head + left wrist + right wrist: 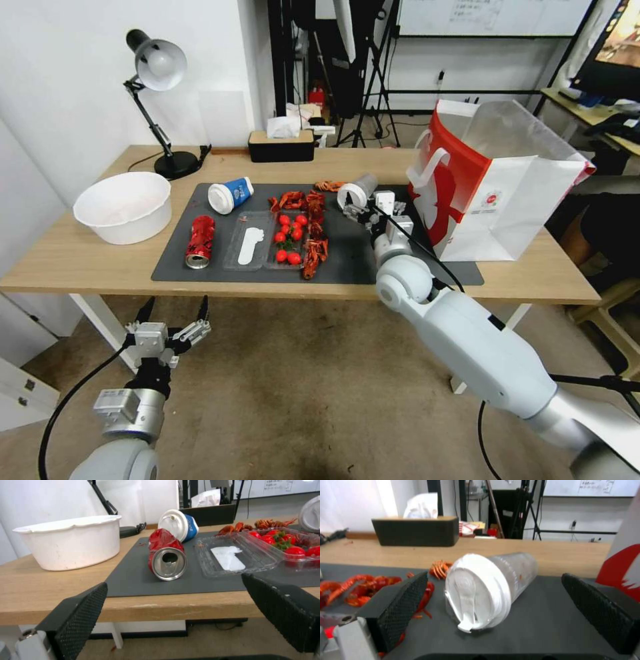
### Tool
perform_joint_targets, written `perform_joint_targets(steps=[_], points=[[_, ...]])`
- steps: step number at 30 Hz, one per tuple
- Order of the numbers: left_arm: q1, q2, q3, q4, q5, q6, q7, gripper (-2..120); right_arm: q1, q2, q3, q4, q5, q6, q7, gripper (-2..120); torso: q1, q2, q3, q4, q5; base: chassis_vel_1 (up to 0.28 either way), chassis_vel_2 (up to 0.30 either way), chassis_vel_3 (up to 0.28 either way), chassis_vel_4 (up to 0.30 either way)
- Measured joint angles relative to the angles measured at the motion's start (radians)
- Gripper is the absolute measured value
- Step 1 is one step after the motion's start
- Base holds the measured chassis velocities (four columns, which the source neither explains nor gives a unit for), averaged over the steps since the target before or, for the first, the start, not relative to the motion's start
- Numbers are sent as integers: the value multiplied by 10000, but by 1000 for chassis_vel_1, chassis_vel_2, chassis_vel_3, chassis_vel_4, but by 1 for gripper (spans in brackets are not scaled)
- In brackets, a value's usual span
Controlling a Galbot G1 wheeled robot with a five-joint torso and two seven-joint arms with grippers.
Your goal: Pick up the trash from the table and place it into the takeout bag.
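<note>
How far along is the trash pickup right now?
Nothing looks bagged yet. The right gripper, open, is lined up on the clear plastic cup lying on the mat beside the takeout bag. The red drink can and blue-and-white paper cup still lie on the mat. The left gripper hangs open in front of the table edge.

Long light-wood table [87,270]: large dark grey mat [347,260] centre; big white bowl [123,207] left of mat; boxy white-and-red takeout bag [507,193] on mat's right end; black desk lamp [160,100], black tissue box [281,145] behind mat.
</note>
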Motion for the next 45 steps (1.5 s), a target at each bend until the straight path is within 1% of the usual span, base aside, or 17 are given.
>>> perform_joint_targets(steps=[2, 7, 10, 15, 18, 20, 21, 25, 35, 39, 41, 45], points=[[2, -25, -9, 10, 10, -19, -1, 100, 413, 8, -308, -403, 200, -33, -9, 100, 0, 0, -1, -1, -1, 0, 0, 0, 0], [-13, -32, -12, 11, 17, -24, 0, 100, 785, 80, -683, -899, 522, -94, -82, 99, 0, 0, -1, -1, 1, 0, 0, 0, 0], [-28, 10, -26, 25, 12, -23, -4, 100, 1266, 187, -1064, -1691, 923, -3, -369, 99, 0, 0, -1, -1, 0, 0, 0, 0, 0], [-54, 23, -29, 91, 6, -25, -7, 100, 1593, 227, -1386, -2101, 1234, 99, -548, 97, -1, 0, -1, -1, -1, 0, 0, 0, 0], [-93, 34, -23, 168, -6, -34, -9, 100, 1855, 383, -1678, -2547, 1249, 180, -610, 95, -2, 2, -1, 0, 0, 0, 0, 0, 0], [-102, 49, -23, 186, -14, -40, -9, 100, 1904, 444, -1750, -2662, 1244, 199, -635, 93, -2, 2, -1, 0, 0, 0, 0, 0, 0], [-108, 60, -25, 205, -22, -44, -11, 100, 1949, 501, -1807, -2782, 1228, 215, -673, 89, -2, 2, -1, 0, 0, 0, 0, 0, 0], [-112, 72, -27, 245, -31, -63, -13, 100, 2055, 622, -1860, -3091, 1174, 266, -736, 86, -2, 1, -1, -1, 0, 0, 0, 0, 0], [-113, 80, -36, 318, -34, -141, -14, 100, 2115, 684, -1889, -3236, 1133, 285, -779, 86, -2, 1, -1, 0, 0, 0, 0, 0, 0], [-123, 80, -34, 321, -34, -146, -14, 100, 2115, 689, -1914, -3236, 1124, 285, -787, 82, -2, 1, -1, 0, 0, 0, 0, 0, 0], [-134, 75, -28, 322, -33, -147, -14, 100, 2115, 701, -1936, -3247, 1105, 285, -794, 77, -2, 2, -1, -1, 0, 0, 0, 0, 0], [-134, 75, -28, 329, -33, -151, -14, 100, 2116, 720, -1946, -3280, 1077, 286, -811, 74, -2, 2, -1, -1, 0, 0, 0, 0, 0]])
